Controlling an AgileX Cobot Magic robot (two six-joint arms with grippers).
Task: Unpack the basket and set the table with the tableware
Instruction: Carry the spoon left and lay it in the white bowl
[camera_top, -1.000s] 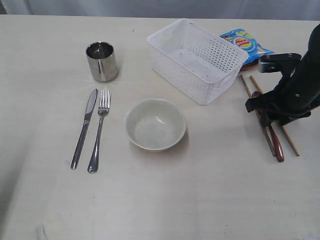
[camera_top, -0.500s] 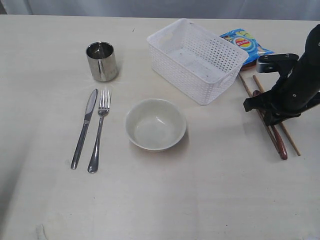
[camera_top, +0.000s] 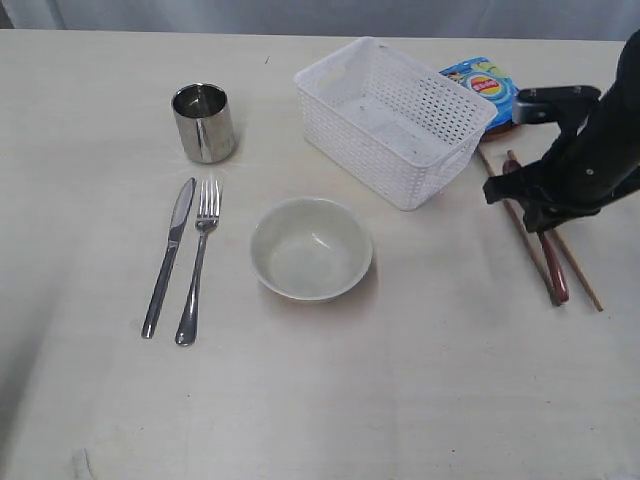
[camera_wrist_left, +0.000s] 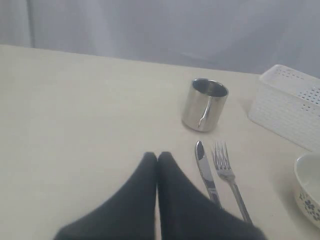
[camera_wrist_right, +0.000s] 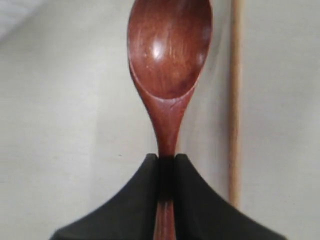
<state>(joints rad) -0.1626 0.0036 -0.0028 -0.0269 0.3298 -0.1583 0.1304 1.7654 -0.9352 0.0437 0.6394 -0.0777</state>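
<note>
Pale cream wood-grain table (camera_top: 420, 400) fills my feed, with most of the setting laid on it. Biggest is the white perforated plastic basket (camera_top: 395, 115), rigid and round-cornered, empty as far as I can see, and standing at the far side clear of the place setting. In front of it sits the pale round glazed bowl (camera_top: 311, 249), the centre of that setting. The shiny steel cup (camera_top: 204, 123) stands upright beyond the steel knife (camera_top: 168, 256) and steel fork (camera_top: 197, 265). Those two lie side by side left of the bowl, handles toward the near edge as a diner would want. A blue crinkly chips bag (camera_top: 490, 88) lies behind the basket; it is no tableware.

My right gripper (camera_wrist_right: 167, 162) pinches the slim neck of the reddish-brown wooden spoon (camera_wrist_right: 169, 55), just below its smooth polished scoop. That narrow spot suits the jaws, and I judge the grip is for carrying the spoon toward the bowl. Whether it is clear of the table I cannot tell. Two thin wooden chopsticks (camera_top: 585, 285) lie alongside, not yet placed. My left gripper (camera_wrist_left: 157, 156) hangs short of the knife, fingers pressed together on nothing.
</note>
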